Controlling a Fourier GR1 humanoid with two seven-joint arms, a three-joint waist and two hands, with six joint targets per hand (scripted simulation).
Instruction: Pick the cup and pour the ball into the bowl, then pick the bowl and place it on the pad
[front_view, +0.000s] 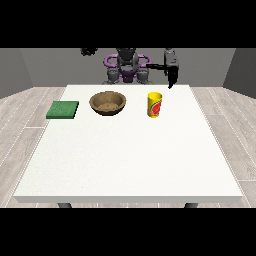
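Observation:
A yellow cup (154, 105) with a red mark stands upright on the white table (130, 160), right of centre near the far edge. A brown wooden bowl (107, 103) sits to its left. Further left a green square pad (63, 110) lies flat by the table's left edge. The hand at the view's right (172, 76) hangs above the table's far edge, behind and to the right of the cup, fingers pointing down and holding nothing. The hand at the view's left (90, 51) is raised high beside the robot's body, away from the table. The ball cannot be seen.
The robot's torso (127, 67) stands behind the far edge of the table. A wide stretch of bare tabletop lies between the objects and the near edge. Wood floor surrounds the table.

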